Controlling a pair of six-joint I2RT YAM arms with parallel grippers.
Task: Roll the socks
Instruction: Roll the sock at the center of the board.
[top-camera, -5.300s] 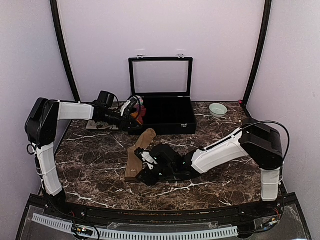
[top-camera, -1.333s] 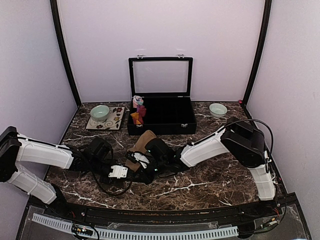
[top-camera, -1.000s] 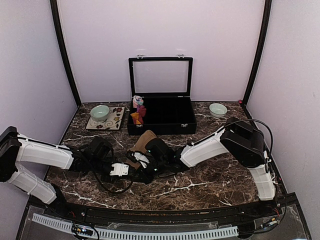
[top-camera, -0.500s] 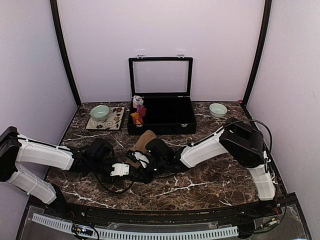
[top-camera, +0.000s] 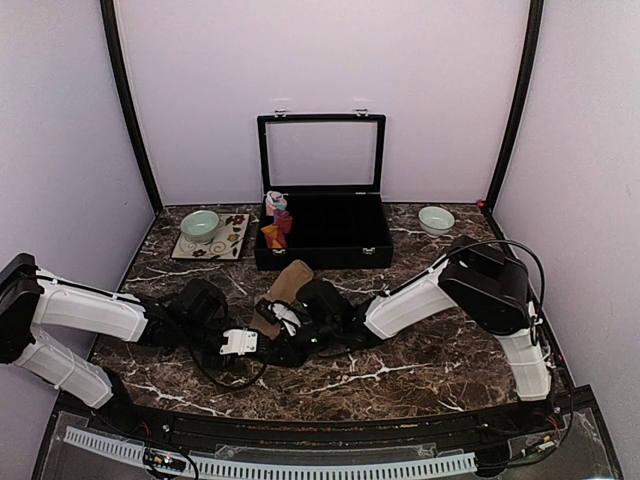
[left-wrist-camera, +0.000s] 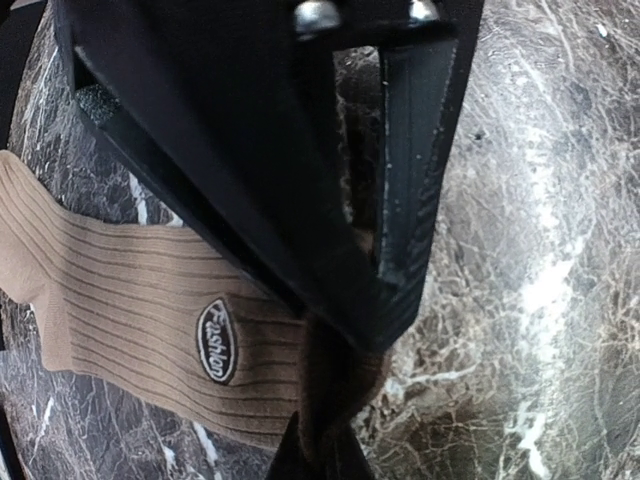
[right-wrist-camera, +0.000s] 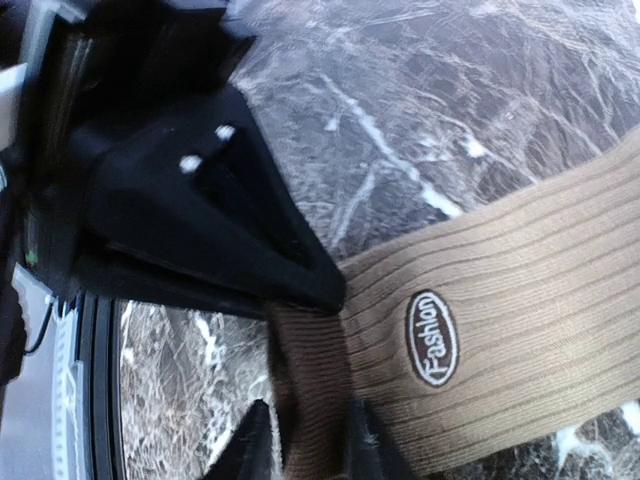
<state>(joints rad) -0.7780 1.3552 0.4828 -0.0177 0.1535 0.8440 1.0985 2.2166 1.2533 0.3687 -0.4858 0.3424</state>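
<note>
A tan-brown sock (top-camera: 287, 284) lies flat on the marble table, "Fashion" label (left-wrist-camera: 216, 340) up, with its darker cuff edge (right-wrist-camera: 312, 385) bunched up. My left gripper (left-wrist-camera: 318, 456) is shut on that cuff edge. It reaches in low from the left (top-camera: 262, 339). My right gripper (right-wrist-camera: 306, 446) stands a little open, one fingertip on each side of the same cuff fold, and meets the left gripper tip to tip (top-camera: 284, 333). A red and orange sock bundle (top-camera: 277, 233) sits in the box's left end.
A black box (top-camera: 345, 250) with its glass lid raised stands at the back centre, a pink and light-blue bundle (top-camera: 274, 204) in it. A green bowl (top-camera: 200, 224) on a patterned mat sits back left, a small bowl (top-camera: 435, 218) back right.
The left arm came from the box down to the sock, and its jaws have closed on the cuff edge. The right jaws, wider open before, have narrowed and are now opening again.
</note>
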